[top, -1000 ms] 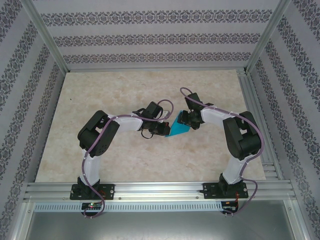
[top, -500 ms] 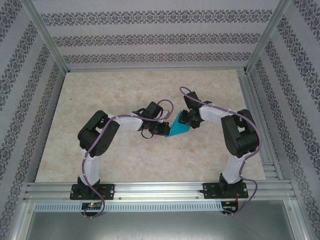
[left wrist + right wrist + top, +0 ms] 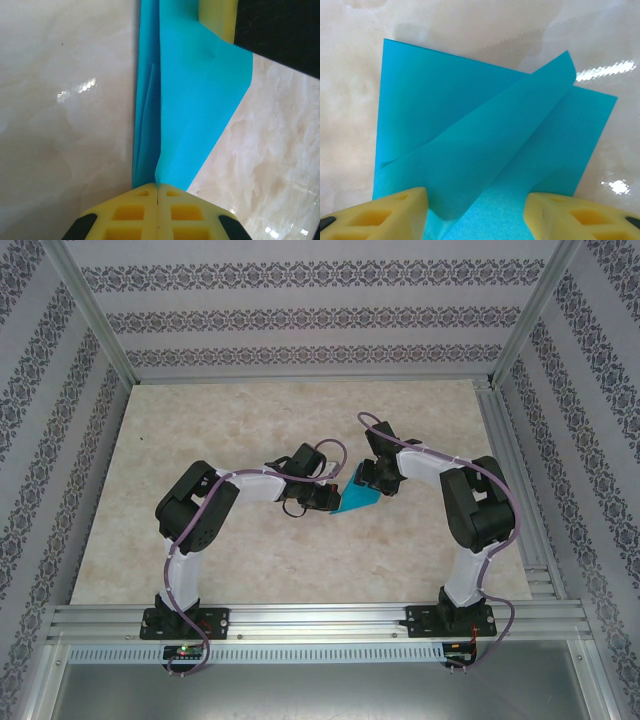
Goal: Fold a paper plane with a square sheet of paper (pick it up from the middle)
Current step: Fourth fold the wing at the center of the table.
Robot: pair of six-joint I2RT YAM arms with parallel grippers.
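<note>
Out in the middle of the marble-look table [image 3: 200, 440] the two arms meet nose to nose over the sheet of paper [image 3: 358, 500]. The paper is teal-blue and partly folded, and it sits between the two pincers. The left gripper [image 3: 328, 500] has its yellow pads pressed flat together. Seen from the left wrist, the near point of the sheet [image 3: 195, 100] runs straight into that seam at the left gripper [image 3: 157, 191], so it is pinched there. A crease runs away from the pads, and one of the other arm's yellow fingers [image 3: 216, 17] rests at the far end.

The right gripper [image 3: 368, 483] comes in from the opposite side. From its wrist, the right gripper [image 3: 476, 205] stands well spread with nothing clamped. The sheet [image 3: 445, 110] lies in the gap between its two fingers, and one flap [image 3: 485, 150] curls up off the layer beneath
</note>
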